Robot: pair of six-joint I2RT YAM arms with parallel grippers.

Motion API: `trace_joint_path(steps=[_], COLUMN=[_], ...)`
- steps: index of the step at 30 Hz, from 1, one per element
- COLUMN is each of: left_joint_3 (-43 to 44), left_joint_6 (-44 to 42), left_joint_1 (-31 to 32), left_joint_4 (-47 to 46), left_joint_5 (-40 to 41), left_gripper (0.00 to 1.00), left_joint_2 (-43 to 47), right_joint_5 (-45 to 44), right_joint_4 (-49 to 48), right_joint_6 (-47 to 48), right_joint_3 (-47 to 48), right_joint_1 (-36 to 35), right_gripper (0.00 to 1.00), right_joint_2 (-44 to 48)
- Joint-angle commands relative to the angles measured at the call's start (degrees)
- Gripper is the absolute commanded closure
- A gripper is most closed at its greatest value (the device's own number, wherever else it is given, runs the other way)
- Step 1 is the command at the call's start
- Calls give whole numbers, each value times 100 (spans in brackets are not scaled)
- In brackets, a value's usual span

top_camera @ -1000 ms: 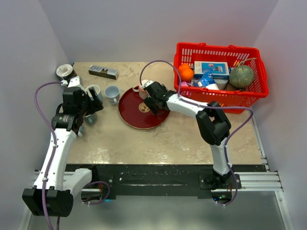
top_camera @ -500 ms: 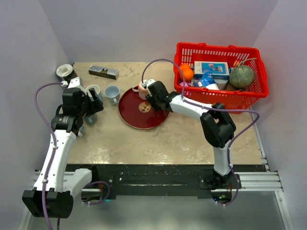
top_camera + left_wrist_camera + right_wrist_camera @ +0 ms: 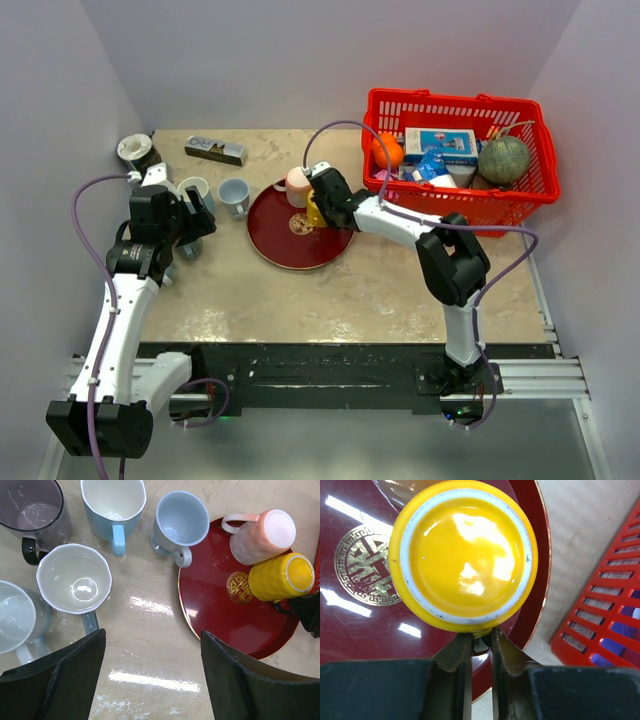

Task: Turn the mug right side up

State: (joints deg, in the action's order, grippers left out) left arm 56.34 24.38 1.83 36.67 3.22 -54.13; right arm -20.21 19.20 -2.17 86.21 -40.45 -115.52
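Base up, the yellow mug [image 3: 462, 562] sat at the red plate's [image 3: 285, 250] 2 o'clock, its handle [image 3: 481, 634] pinched narrowly by the right gripper [image 3: 481, 645]. Rolling it upright likely demanded a firm grip, clear of the pink mug [image 3: 260, 536]. The left gripper [image 3: 152, 640] gaped wide.

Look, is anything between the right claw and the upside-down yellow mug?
Nothing visible: the right gripper pinches the yellow mug at its handle. The pink mug stands close beside it on the red plate.
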Motion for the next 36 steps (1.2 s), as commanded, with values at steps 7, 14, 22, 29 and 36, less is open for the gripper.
trace_joint_path(steps=[7,14,22,29,36], left_joint_3=[53,-44,-369,-843,-1309], left_joint_6=[14,181,444,1207,1982], left_joint_1=[-42,-42,-42,-33,-7], left_joint_4=[-89,-361,-1169,-2004,-3059], left_joint_5=[-269,-953,-2307,-3343,-3961], left_gripper=[19,19,16,11,1], left_joint_2=[87,113,201,491,790], right_joint_5=[-300,420,2000,2951,3787], right_joint_4=[312,707,648,-240,-1776], right_joint_6=[-960,-1549,-2541,-3332,-4457], right_joint_3=[229,89,45,-114,-201], right_joint_1=[28,28,28,19,28], right_gripper=[100,100,100,100,100], right_joint_2=[126,776,1515,2069,2315])
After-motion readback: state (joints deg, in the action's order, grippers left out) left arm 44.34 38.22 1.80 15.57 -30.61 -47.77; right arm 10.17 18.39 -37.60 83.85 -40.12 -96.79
